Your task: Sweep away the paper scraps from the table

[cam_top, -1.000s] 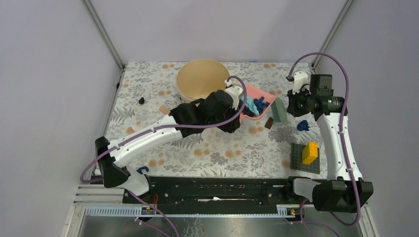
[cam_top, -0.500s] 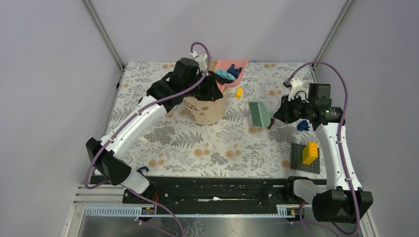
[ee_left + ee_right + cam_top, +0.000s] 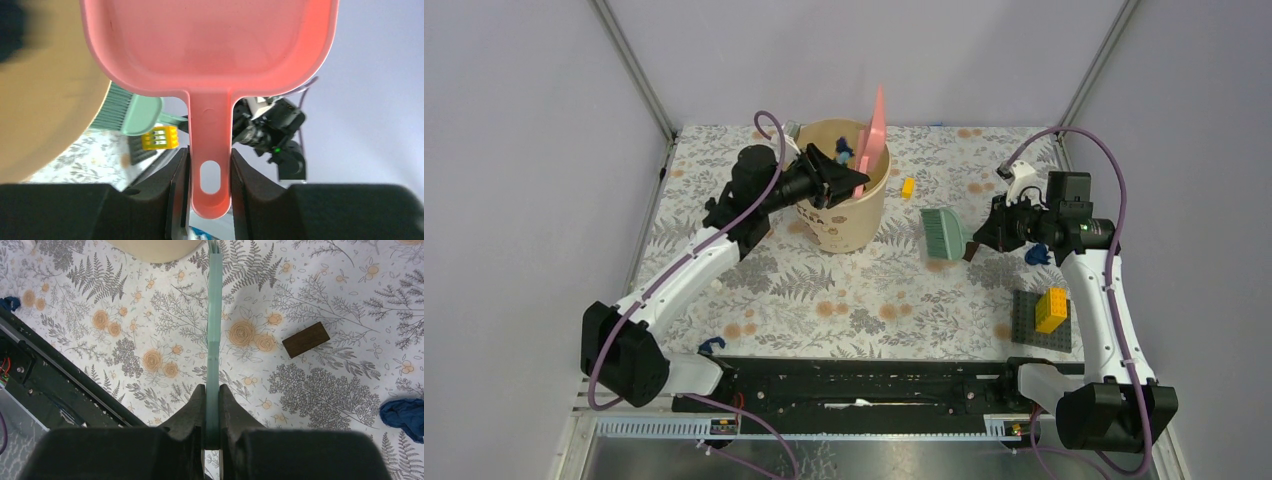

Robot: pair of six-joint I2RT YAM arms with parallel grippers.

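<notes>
left pincer (image 3: 210,162) clamps pink dustpan (image 3: 876,130), tipped over tub (image 3: 844,225) | right pincer (image 3: 212,395) grips brush (image 3: 942,232) | paper scraps (image 3: 1036,254): some at tub mouth, one on tabletop (image 3: 864,290) right of brush | risk: steep tilt drops scraps outside rim

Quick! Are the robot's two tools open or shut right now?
Left tool: closed, holding the pink dustpan by its handle.
Right tool: closed on the green brush.

Right gripper (image 3: 212,392) clamped on a thin green brush handle (image 3: 215,315), seen edge-on, running up the middle over the table (image 3: 325,390). Brown block (image 3: 306,339) lies flat to its right, apart. One blue paper scrap (image 3: 406,412) far right; second scrap (image 3: 9,303) at the table's edge by the black rail (image 3: 60,385).
</notes>
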